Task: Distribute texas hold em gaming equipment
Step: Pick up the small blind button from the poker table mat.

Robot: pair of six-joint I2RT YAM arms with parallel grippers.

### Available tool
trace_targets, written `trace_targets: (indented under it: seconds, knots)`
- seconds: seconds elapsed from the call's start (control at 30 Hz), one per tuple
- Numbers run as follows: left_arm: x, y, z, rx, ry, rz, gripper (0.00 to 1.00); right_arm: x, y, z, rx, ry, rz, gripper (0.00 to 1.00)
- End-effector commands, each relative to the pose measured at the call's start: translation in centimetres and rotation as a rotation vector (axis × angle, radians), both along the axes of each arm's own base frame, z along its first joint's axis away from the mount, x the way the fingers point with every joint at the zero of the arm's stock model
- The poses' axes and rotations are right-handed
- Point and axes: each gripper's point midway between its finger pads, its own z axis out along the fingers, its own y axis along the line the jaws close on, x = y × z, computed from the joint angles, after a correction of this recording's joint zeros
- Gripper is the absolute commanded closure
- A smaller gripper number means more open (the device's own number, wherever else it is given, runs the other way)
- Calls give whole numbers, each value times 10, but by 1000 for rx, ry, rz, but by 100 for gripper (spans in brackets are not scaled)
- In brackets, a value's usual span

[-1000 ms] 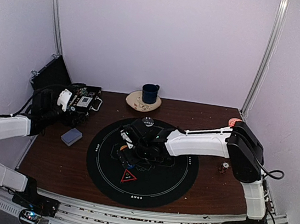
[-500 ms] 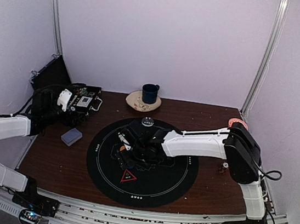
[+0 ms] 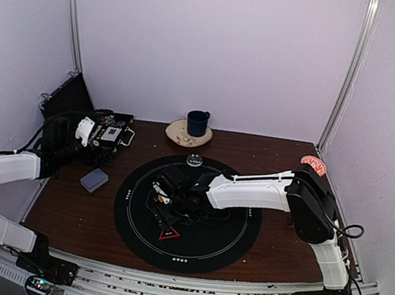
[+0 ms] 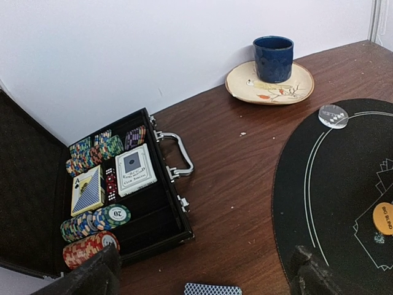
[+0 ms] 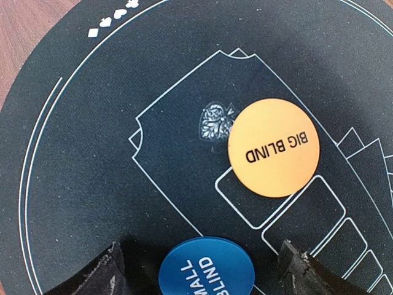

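Right gripper (image 5: pixel 202 263): shifted left across black mat (image 5: pixel 86 160) within the last second; jaws wide, holding nothing, straddling blue button disc (image 5: pixel 207 273); orange button disc (image 5: pixel 274 147) just beyond; pickup judged imminent. Left gripper (image 4: pixel 199 273): agape, empty, near chip case (image 4: pixel 175 212).

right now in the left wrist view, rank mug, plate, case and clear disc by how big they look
1. case, though it is nearest the camera, which inflates it
2. plate
3. mug
4. clear disc
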Motion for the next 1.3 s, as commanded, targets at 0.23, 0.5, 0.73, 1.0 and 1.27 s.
trace_targets:
  seconds: [0.23,0.5,0.73,1.0,1.27]
  knots:
    - [6,3,23,-7,-81,13,2,-28,-15,-29,-28,134,15,20]
    - [6,4,23,-5,-79,18,2,-29,-24,-36,-15,160,4,28]
    - [8,4,19,-5,-69,17,2,-37,-30,-36,-71,137,37,27]
    - [8,5,20,-5,-71,22,2,-40,-41,-43,-131,122,30,31]
    - [8,6,20,-2,-72,28,2,-44,-44,-43,-143,121,35,43]
